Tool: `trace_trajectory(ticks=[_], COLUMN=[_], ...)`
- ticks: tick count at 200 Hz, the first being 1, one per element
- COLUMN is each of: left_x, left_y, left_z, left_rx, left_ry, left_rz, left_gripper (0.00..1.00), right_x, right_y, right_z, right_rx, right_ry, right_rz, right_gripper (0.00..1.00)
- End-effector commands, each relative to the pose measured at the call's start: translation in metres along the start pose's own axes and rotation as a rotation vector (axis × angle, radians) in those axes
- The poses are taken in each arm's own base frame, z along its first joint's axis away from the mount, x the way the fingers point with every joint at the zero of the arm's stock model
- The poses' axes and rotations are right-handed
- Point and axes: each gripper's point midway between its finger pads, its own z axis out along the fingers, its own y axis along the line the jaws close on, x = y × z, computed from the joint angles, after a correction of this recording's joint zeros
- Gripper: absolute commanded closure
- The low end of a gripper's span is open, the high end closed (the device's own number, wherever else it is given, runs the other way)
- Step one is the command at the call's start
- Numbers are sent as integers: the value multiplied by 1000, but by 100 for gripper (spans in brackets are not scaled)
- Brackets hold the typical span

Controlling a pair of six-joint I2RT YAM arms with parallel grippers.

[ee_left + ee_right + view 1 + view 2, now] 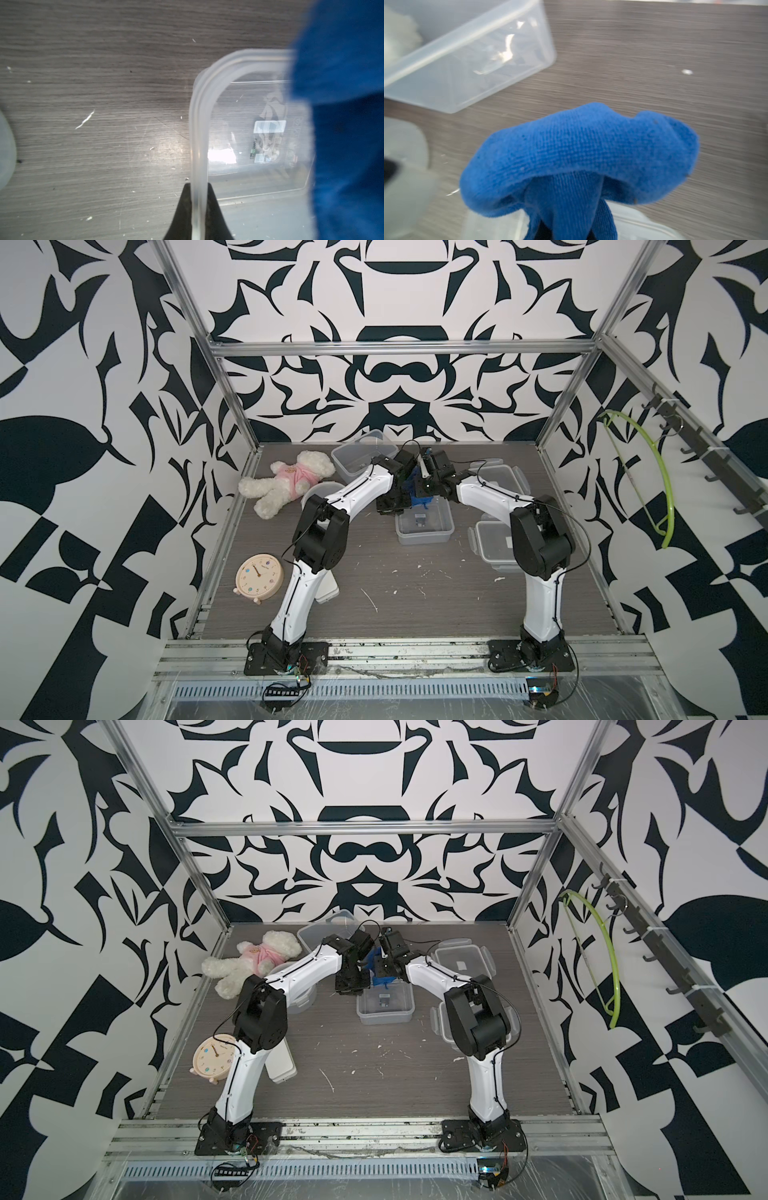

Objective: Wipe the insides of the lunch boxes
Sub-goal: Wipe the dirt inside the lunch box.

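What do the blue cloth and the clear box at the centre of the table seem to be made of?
The blue cloth looks like soft microfibre, matte: a fine knit texture shows and it folds loosely. The rectangular lunch box seems translucent plastic, smooth and slightly frosted: the table grain shows through its base, and light glints there.

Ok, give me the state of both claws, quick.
Left claw: shut on the rim of the centre rectangular lunch box.
Right claw: shut on the blue cloth.

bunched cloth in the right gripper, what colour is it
Solid blue; the bunched microfibre cloth shows best in the right wrist view.
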Motion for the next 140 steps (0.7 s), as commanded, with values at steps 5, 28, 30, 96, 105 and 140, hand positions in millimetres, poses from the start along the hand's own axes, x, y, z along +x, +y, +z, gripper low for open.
trace_trajectory(ticks=[5,28,30,96,105,140], left_x=[11,11,10,1,0,-2], left_y=[-4,-3,-4,-12,-13,-16], left_z=[-6,-3,-3,-6,-6,-7], left_rx=[17,12,14,29,32,34], left_ry=[39,44,43,27,25,26], left_rz=[28,27,27,28,29,30], left_gripper=[100,100,100,100,100,100], right_x=[10,32,35,127,130,85], right_y=[-88,-94,-93,-59,-62,-78], right_z=[-29,-47,-48,-101,-110,-148], right_rx=[192,197,190,90,107,235], right_ry=[46,78,82,173,167,41], right_rz=[63,31,32,6,-4,-49], right_gripper=[100,100,100,100,100,100])
